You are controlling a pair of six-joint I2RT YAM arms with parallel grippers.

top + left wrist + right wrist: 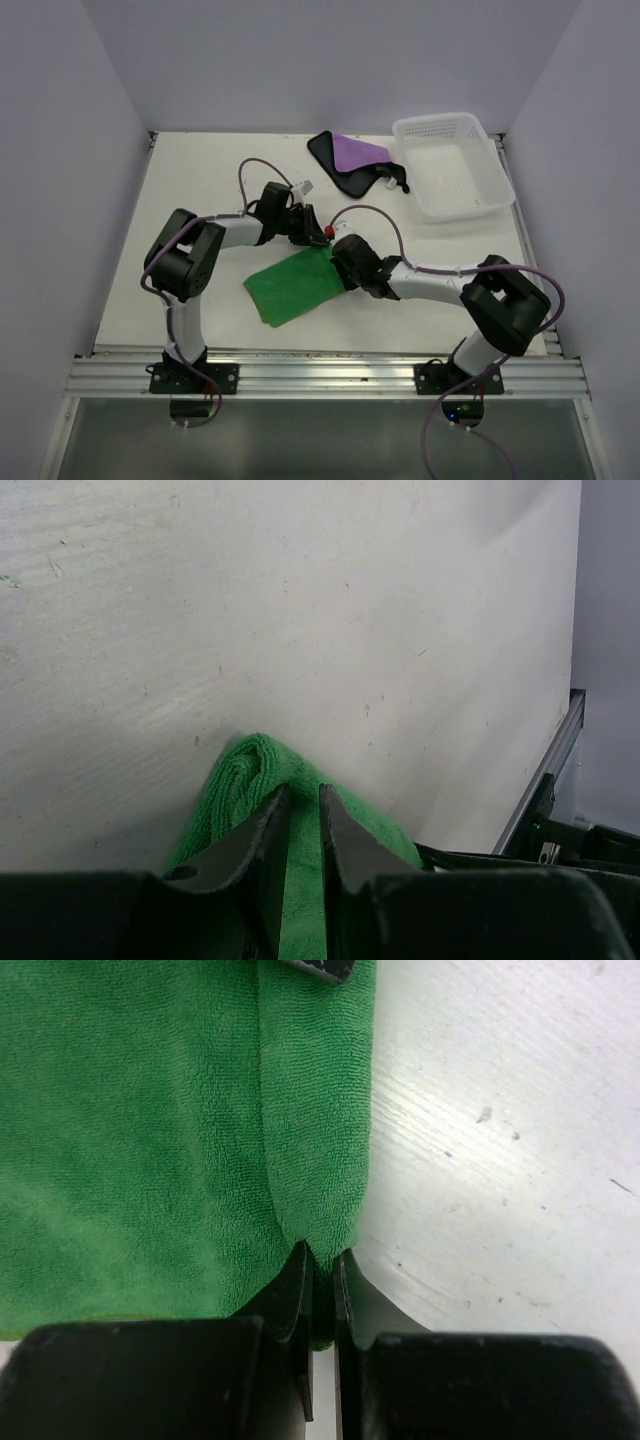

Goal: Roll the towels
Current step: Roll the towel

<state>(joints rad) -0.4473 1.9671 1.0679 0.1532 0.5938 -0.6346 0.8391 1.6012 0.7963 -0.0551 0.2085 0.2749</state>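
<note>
The green towel (288, 290) lies flat on the table (200, 190), close in front of the 2 arms and about midway between them. Both pincers are down on its right-hand edge. Along that edge a folded strip (315, 1110) of cloth has been turned over onto the towel, and this strip is what matters for the next move. It runs in a line from one pincer to the other, slanting from farther back on the left to nearer on the right, so the roll's long axis lies along that line. The left pincer (302, 794) holds the far end, its tips nearly together with a bunched corner of green cloth between them. The right pincer (320, 1253) holds the near end, pressed together, and seems to nip the tapering tip of the strip. All the unrolled cloth lies to one side of both pincers, leftward and toward the arm bases, with bare table on the other side. I would judge that the 2 must travel together that way, keeping level, or the roll will go crooked. The purple towel (352, 155) lies well apart at the back, just beside the white basket (470, 195).
</note>
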